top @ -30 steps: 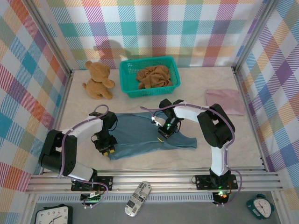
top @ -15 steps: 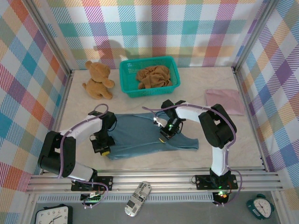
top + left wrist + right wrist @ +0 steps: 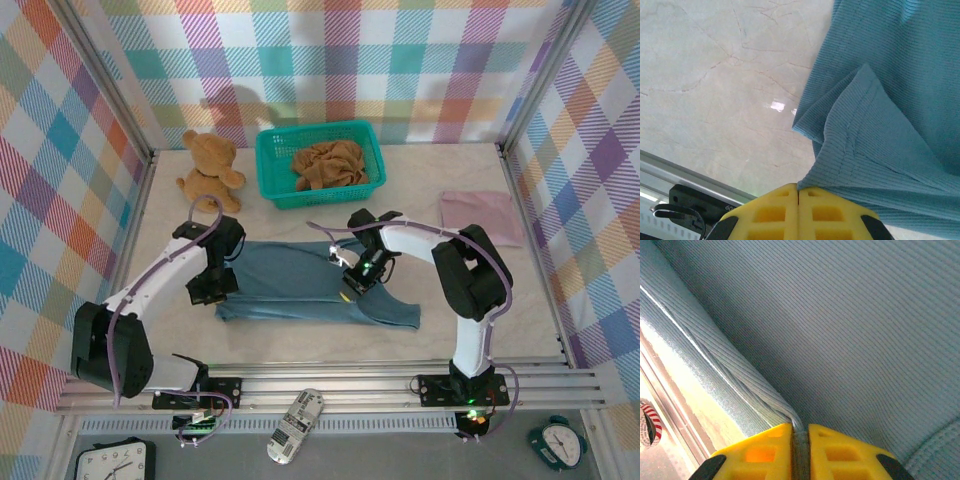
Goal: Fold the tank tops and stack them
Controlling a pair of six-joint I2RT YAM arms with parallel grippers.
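Left gripper (image 3: 213, 287) of mine is clenched on the slate blue tank top (image 3: 300, 285), at the garment's left edge, a little left of the middle of the overhead view. From my left wrist, the yellow fingers (image 3: 770, 212) of that left gripper (image 3: 798, 192) press together at the bottom of the frame. A hemmed corner of the slate blue tank top (image 3: 900, 100) rises up into them, and the pale marbled table (image 3: 715, 75) fills the upper left.

On the other side, I have my right gripper (image 3: 354, 284) clamped on the same top, near its middle right. In the right wrist view its yellow fingers (image 3: 765, 450) show a thin gap with a ridge of ribbed cloth pinched in it, so the right gripper (image 3: 800, 432) is grasping a fold of the slate blue tank top (image 3: 840, 340).

Seen from above, the blue top lies spread across the middle of the table (image 3: 300, 340), stretched between my two grips. At the right edge, the dusty pink tank top (image 3: 480, 217) lies flat. Toward the upper middle, the ochre brown tank top (image 3: 328, 163) sits crumpled inside the teal mesh basket (image 3: 263, 165), with the teddy bear (image 3: 210, 172) just left of it.
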